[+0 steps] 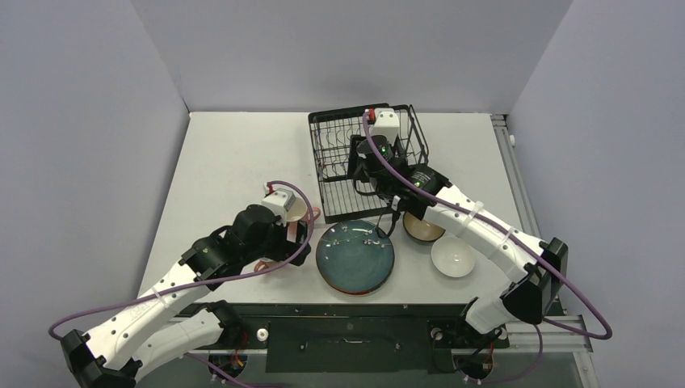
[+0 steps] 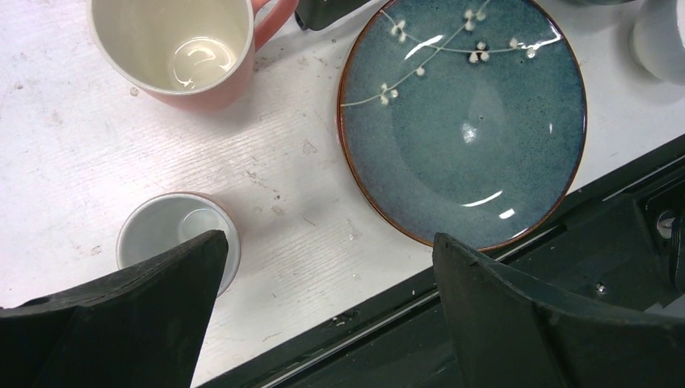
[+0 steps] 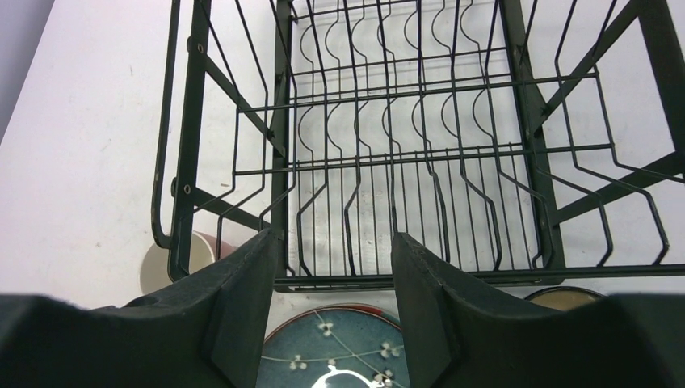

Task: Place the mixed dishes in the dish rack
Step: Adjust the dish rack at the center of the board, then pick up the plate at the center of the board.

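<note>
The rack looked empty toward the far side of the surface, with the teal plate, pink mug, brown bowl and white bowl unloaded before it, while the left tool gaped wide and the right tool was about half open, holding nothing.

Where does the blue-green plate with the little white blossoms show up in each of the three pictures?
Top external: the dark teal plate lies low in the centre, just in front of the dish rack.
Left wrist: the plate fills the upper right.
Right wrist: the plate peeks in at the bottom edge, centre.
Shared landmark: the pink mug, left of the plate in every view.
</note>
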`<state>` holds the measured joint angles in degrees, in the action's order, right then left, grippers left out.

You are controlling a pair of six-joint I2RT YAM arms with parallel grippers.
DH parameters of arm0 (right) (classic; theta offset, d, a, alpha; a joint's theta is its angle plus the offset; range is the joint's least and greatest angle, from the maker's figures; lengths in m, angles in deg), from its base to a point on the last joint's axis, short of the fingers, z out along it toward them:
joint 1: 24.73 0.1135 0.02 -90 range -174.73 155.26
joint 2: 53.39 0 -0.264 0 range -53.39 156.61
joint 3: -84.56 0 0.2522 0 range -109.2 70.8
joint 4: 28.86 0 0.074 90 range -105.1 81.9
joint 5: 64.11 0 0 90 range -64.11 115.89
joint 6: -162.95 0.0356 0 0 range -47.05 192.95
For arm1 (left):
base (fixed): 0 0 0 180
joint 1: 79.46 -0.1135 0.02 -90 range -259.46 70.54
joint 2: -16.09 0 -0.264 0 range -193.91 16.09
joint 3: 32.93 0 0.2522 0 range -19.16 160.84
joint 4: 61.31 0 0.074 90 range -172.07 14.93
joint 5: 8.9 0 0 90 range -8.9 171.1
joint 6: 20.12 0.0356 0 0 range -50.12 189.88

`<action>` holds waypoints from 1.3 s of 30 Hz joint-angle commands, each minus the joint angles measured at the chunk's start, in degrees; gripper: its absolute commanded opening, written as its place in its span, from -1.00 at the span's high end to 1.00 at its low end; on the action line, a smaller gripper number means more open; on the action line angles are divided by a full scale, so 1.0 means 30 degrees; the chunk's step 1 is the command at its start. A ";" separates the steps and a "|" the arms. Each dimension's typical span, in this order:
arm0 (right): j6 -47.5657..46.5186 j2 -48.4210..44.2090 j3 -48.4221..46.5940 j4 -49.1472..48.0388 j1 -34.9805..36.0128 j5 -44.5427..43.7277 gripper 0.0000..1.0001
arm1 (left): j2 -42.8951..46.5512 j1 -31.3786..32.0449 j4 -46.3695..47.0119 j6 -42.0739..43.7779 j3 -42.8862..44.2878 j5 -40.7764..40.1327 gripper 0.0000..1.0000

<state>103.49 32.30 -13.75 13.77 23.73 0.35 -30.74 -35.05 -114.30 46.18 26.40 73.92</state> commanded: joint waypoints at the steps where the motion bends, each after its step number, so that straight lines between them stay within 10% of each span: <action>1: -0.0634 -0.1619 -0.0723 0.0755 0.0472 -0.1018 -0.01 | 0.0260 -0.0147 0.0812 -0.0126 0.0194 0.0354 -0.93; 24: 0.0247 -1.3542 1.1865 -0.1768 0.0134 0.3717 -0.16 | -0.0275 -0.0243 0.2712 -0.4646 -0.1104 0.4486 -0.93; 39: 0.1010 -1.3989 1.4420 -0.0698 0.0430 0.4015 -0.10 | -0.1359 0.0033 0.5039 -0.8273 -0.3389 0.3317 -0.65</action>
<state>105.37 -10.36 28.28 12.50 24.48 11.69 -33.54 -35.25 -105.47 25.43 17.52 84.98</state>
